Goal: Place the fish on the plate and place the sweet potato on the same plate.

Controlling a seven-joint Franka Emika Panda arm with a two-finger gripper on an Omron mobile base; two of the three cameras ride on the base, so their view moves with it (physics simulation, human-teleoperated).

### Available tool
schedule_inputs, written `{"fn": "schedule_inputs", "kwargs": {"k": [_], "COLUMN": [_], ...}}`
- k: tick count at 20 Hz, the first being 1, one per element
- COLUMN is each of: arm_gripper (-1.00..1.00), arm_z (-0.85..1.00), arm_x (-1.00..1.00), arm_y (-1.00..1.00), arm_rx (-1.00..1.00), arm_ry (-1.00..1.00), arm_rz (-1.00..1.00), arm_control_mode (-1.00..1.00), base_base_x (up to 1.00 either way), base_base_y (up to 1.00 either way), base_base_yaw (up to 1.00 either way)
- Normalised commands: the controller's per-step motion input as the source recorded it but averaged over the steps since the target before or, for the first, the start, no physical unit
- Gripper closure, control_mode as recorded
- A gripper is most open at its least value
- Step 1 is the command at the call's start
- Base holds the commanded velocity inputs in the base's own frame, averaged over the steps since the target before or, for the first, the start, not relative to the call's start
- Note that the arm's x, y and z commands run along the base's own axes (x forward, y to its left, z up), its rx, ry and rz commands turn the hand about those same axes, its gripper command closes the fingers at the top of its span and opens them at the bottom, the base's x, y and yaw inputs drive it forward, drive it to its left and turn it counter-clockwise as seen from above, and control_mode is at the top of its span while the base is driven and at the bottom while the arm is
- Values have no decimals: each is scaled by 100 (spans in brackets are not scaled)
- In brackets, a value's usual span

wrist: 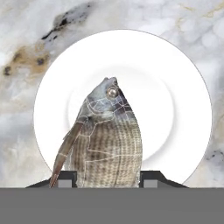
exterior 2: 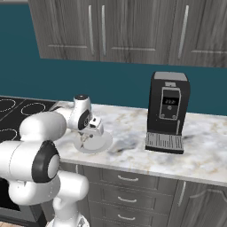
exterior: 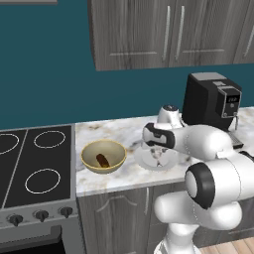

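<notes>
Pinching the fish [wrist: 107,140] between its two dark tips, the gripper [wrist: 108,178] hangs directly above the plate [wrist: 183,87], and the hand view looks straight down the fish's body, head pointing away toward the plate's middle. That alignment seems deliberate: with the fish centred over the white dish, letting go should drop it inside the rim rather than on the marble counter [wrist: 26,26]. The fish appears to be held clear of the plate, though how far above it sits cannot be judged. From the left base view, the plate [exterior: 144,159] lies on the counter just beside the tan bowl [exterior: 103,157], partly hidden by the arm's wrist. The sweet potato [exterior: 102,160] rests alone in the bottom of that bowl, so the second half of the task is not yet begun. A black coffee machine [exterior 2: 167,111] stands further along the counter, well apart from the plate, and the stove [exterior: 34,163] adjoins the counter on the bowl's side.
</notes>
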Motion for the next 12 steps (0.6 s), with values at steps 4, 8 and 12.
{"fn": "schedule_inputs", "kwargs": {"k": [4,8,12], "arm_gripper": [100,100,100], "arm_z": [-11,-16,-22], "arm_x": [14,11,11], "arm_y": [0,0,0], "arm_rx": [0,0,0], "arm_ry": [0,0,0], "arm_rz": [0,0,0], "arm_control_mode": [-100,-100,-100], "base_base_x": [0,0,0], "base_base_y": [0,0,0], "base_base_yaw": [0,0,0]}}
